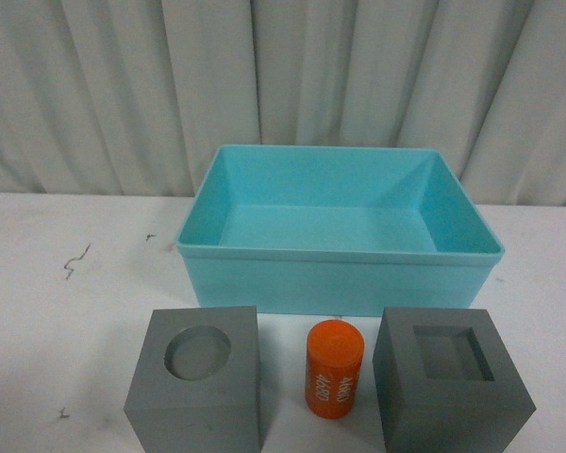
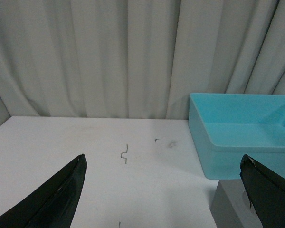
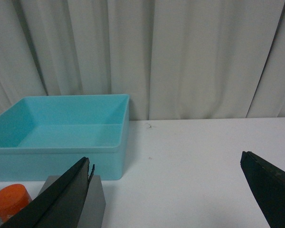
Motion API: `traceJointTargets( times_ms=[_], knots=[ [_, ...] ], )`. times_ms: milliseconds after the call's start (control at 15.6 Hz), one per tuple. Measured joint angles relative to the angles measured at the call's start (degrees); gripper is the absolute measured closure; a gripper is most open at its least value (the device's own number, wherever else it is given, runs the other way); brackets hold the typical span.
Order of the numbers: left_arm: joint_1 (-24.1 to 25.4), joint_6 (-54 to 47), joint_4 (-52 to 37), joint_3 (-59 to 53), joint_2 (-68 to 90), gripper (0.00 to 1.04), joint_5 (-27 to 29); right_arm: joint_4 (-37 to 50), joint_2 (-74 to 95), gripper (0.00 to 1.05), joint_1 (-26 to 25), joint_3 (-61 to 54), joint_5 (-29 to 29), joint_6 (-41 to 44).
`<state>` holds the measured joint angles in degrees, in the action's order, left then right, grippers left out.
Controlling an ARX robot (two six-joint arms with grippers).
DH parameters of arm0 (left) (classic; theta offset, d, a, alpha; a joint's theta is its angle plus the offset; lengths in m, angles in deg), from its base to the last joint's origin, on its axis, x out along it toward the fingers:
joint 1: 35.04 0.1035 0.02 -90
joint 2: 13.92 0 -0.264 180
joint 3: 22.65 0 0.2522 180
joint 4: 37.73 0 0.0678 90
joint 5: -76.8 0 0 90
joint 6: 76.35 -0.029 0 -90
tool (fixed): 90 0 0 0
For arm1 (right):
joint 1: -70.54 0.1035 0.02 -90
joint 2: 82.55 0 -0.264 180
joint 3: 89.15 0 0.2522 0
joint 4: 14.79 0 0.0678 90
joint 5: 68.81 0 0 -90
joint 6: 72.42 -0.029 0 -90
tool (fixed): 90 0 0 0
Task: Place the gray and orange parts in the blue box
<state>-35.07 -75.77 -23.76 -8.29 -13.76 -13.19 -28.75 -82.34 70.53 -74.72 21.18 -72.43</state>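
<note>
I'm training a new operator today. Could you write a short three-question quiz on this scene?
1. True or false: the box already holds a part.
2. What stands between the left cube and the right cube? A) an orange cylinder B) a ball C) nothing
3. Fill in: the left cube's recess is ___, the right cube's is square.

Key: 1 false; 2 A; 3 round.
</note>
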Motion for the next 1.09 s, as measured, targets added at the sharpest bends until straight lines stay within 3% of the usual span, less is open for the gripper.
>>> traceJointTargets(
  times_ms=[1092],
  knots=[
    [0.0, 0.02, 0.0, 0.0, 0.0, 0.07, 0.0, 0.0, 0.0, 0.06, 0.0, 0.0, 0.0, 0.0]
  ],
)
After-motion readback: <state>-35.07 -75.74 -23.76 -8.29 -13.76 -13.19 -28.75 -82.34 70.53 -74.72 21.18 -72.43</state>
